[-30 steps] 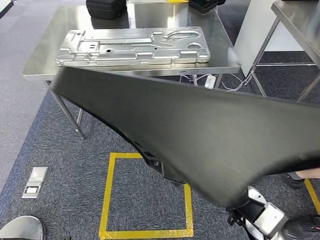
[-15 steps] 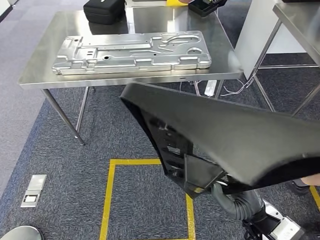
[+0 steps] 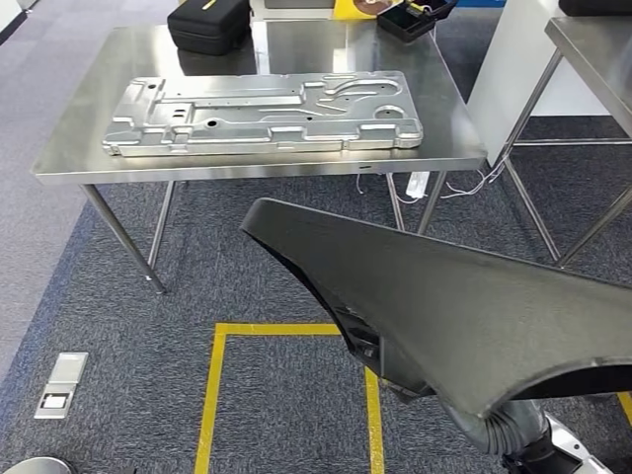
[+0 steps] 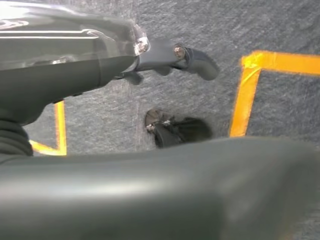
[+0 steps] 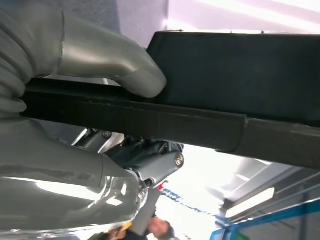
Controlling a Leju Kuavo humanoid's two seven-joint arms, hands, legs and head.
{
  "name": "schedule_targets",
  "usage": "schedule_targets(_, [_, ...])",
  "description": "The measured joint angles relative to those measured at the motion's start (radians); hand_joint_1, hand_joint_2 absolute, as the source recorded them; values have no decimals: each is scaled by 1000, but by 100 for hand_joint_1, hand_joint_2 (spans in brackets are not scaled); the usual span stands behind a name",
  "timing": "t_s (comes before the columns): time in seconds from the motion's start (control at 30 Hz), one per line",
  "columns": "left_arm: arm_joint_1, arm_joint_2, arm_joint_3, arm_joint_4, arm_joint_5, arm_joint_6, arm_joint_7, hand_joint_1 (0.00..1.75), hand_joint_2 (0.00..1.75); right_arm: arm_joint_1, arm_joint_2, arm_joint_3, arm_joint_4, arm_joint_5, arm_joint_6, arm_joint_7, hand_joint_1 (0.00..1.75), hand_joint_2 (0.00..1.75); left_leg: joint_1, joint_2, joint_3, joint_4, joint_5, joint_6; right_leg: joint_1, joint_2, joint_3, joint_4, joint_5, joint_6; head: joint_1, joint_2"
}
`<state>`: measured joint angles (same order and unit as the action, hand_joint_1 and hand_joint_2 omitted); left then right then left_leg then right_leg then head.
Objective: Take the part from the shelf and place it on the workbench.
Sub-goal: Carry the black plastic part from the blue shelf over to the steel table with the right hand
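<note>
A: Starting left of the bench, what's there?

B: A small metal floor plate set in the carpet, below the bench's left corner. On the bench lies a stamped metal panel, with a black case behind it.

A: And the left hand?

B: Hanging over the carpet beside the yellow floor tape, fingers apart, holding nothing.

A: The part?

B: The black part is in the air in front of the bench, off to its right. The right hand grips its edge, thumb pressed on top.
</note>
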<state>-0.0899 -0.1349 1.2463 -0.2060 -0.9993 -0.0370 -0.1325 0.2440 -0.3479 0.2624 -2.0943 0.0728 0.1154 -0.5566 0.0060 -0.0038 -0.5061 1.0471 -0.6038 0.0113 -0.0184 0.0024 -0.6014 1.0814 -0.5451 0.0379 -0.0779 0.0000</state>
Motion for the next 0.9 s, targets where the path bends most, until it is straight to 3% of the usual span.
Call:
schedule_targets(0.07, [-2, 0, 0, 0, -2, 0, -3, 0, 175, 0, 0, -5, -2, 1, 1, 0, 175, 175, 1, 0, 2, -1, -5, -4, -2, 2, 4, -6, -7, -15, -1, 0])
schedule_targets(0.13, [-4, -1, 0, 0, -5, 0, -5, 0, 175, -3, 0, -8, -4, 1, 2, 0, 175, 175, 2, 0, -14, 40, -29, -12, -6, -1, 11, -10, -13, -27, -1, 0])
schedule_targets(0.23, [-3, -2, 0, 0, -6, 0, -5, 0, 175, -11, 0, -8, -6, 2, 4, 1, 175, 175, 4, 1, -118, 220, -93, -20, -6, -4, 21, -11, -24, -39, -1, 0])
schedule_targets(0.27, [-1, -2, 0, 0, -6, 1, -4, 0, 175, -13, 0, -8, -6, 2, 5, 1, 175, 175, 4, 1, -151, 265, -98, -20, -4, -4, 26, -11, -28, -40, 0, 0])
schedule_targets(0.3, [0, -2, 0, 0, -6, 1, -2, 0, 175, -15, 0, -8, -6, 2, 7, 2, 175, 175, 3, 0, -170, 278, -81, -17, -3, -2, 32, -11, -33, -41, -1, 0])
schedule_targets(0.33, [2, -2, 0, 0, -6, 1, -1, 0, 175, -17, 0, -8, -6, 1, 10, 3, 175, 175, 1, 0, -170, 252, -44, -11, -1, -1, 41, -11, -39, -41, -1, 0])
schedule_targets(0.4, [2, -2, 0, 0, -6, 2, 1, 0, 175, -24, 0, -8, -6, 1, 15, 5, 175, 175, -8, 0, -141, 141, 46, 9, 2, 0, 59, -12, -51, -39, 0, 0])
schedule_targets(0.47, [2, -2, 0, 0, -6, 4, 3, 0, 175, -32, 0, -8, -3, -1, 19, 6, 175, 175, -19, 0, -116, 70, 83, 27, 1, 2, 67, -15, -58, -33, 0, 0])
schedule_targets(0.53, [2, -2, 1, 0, -6, 7, 7, 0, 175, -37, 0, -7, 1, -3, 22, 7, 175, 175, -26, 0, -109, 52, 76, 36, -3, 2, 67, -21, -59, -23, 0, 0])
schedule_targets(0.63, [0, -2, 1, 0, -6, 9, 7, 0, 175, -45, 0, -8, 4, -6, 28, 7, 175, 175, -16, 3, -77, -2, 69, 41, -3, -1, 63, -4, -75, -9, 0, 0])
schedule_targets(0.67, [-1, -3, 1, 0, -6, 9, 7, 0, 175, -50, 0, -8, 6, -7, 31, 7, 175, 175, -12, 4, -66, -16, 68, 41, -2, -2, 46, 31, -91, -7, 1, 0])
schedule_targets(0.77, [0, -6, 1, 0, -7, 8, 6, 0, 175, -56, 0, -8, 17, -9, 37, 7, 175, 175, -8, 5, -46, -23, 57, 39, -4, -1, -49, 185, -136, 2, 1, 0])
schedule_targets(0.8, [0, -7, 1, 0, -8, 8, 5, 0, 175, -55, 0, -8, 21, -10, 39, 7, 175, 175, -7, 5, -39, -22, 51, 36, -5, -2, -69, 203, -126, 6, 1, 0])
schedule_targets(0.83, [0, -7, 1, 0, -8, 9, 5, 0, 175, -55, 0, -8, 24, -10, 42, 7, 175, 175, -5, 4, -31, -22, 45, 31, -7, -2, -72, 187, -98, 10, 1, 0])
schedule_targets(0.9, [1, -7, 1, 0, -8, 9, 4, 0, 175, -56, 0, -8, 28, -12, 46, 7, 175, 175, 0, 4, -11, -21, 29, 19, -9, -3, -36, 83, -18, 18, 1, 0])
